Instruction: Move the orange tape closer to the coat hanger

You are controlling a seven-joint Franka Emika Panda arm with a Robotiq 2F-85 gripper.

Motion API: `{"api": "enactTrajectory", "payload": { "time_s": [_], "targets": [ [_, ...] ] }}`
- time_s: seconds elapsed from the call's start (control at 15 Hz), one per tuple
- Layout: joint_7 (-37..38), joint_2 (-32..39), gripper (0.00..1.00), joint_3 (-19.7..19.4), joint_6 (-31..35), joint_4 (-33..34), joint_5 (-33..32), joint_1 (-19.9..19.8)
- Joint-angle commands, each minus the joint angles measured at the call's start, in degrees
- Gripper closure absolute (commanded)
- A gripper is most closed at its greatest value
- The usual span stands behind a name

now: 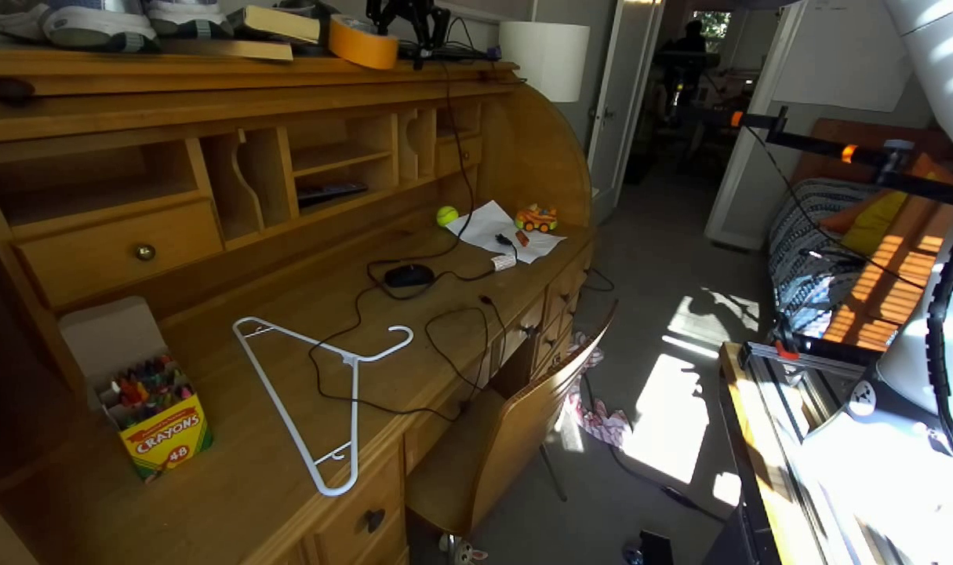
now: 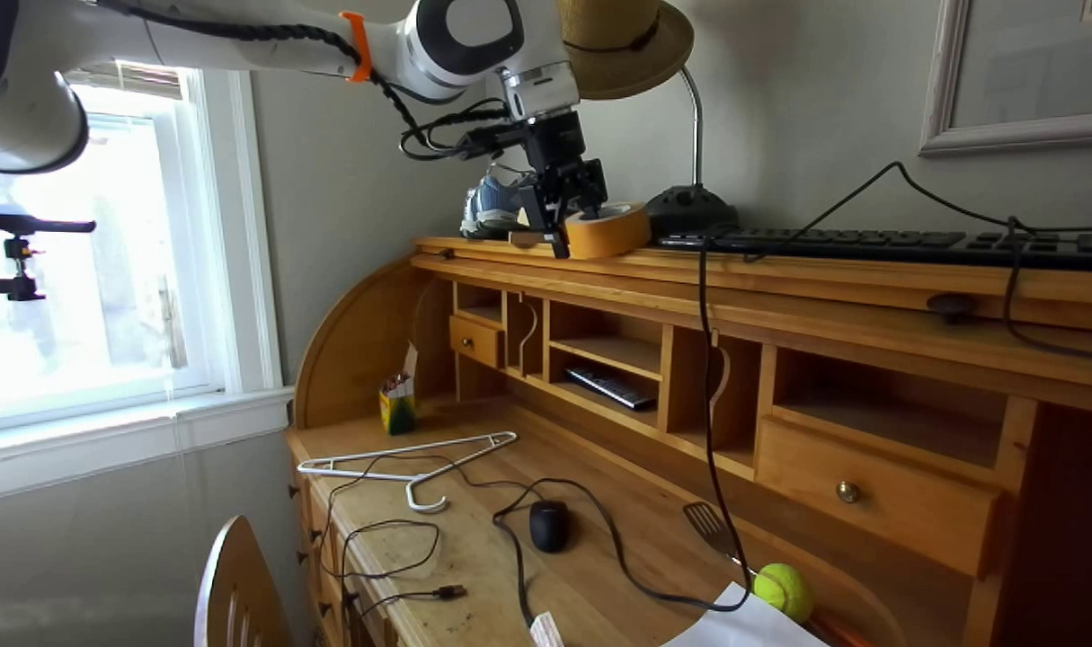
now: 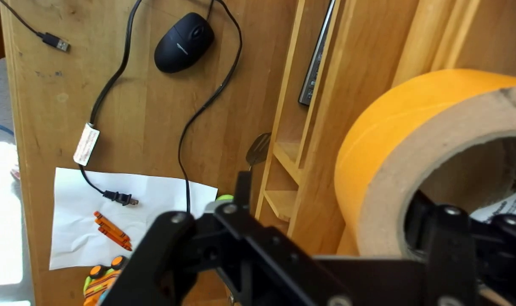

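Note:
The orange tape [image 1: 364,45] is a ring-shaped roll on the desk's top shelf, at its front edge. It also shows in an exterior view [image 2: 608,235] and large at the right of the wrist view [image 3: 362,157]. My gripper [image 2: 574,229] is open and points down at the roll. In the wrist view, my gripper [image 3: 332,202] has one finger inside the roll's hollow and the other outside, apart from the roll's wall. The white coat hanger [image 1: 356,416] lies flat on the lower desktop, also seen in an exterior view [image 2: 427,509]. The wrist view does not show it.
A crayon box [image 1: 162,428] stands beside the hanger. A cable crosses the hanger; a black mouse [image 2: 549,526] lies nearby. The keyboard [image 2: 833,239], lamp base [image 2: 692,211], books [image 1: 276,25] and shoes [image 1: 100,27] share the top shelf. A chair [image 1: 523,416] stands at the desk.

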Motion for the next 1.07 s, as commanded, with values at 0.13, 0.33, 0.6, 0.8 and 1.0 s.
{"api": "enactTrajectory", "payload": {
  "time_s": [0.13,0.33,0.6,0.8,1.0],
  "targets": [
    [0.8,-0.1,0.65,0.2,1.1,-1.0,0.6,0.1],
    [1.0,-0.1,0.85,0.2,1.2,-1.6,0.8,0.0],
    [1.0,-0.6,0.92,0.3,1.0,-1.9,1.1,0.0],
    [1.4,-1.2,0.92,0.4,0.5,-2.1,1.3,0.1],
    [3.7,-1.5,0.94,1.0,3.5,-1.3,4.3,-0.6]
  ]
}}
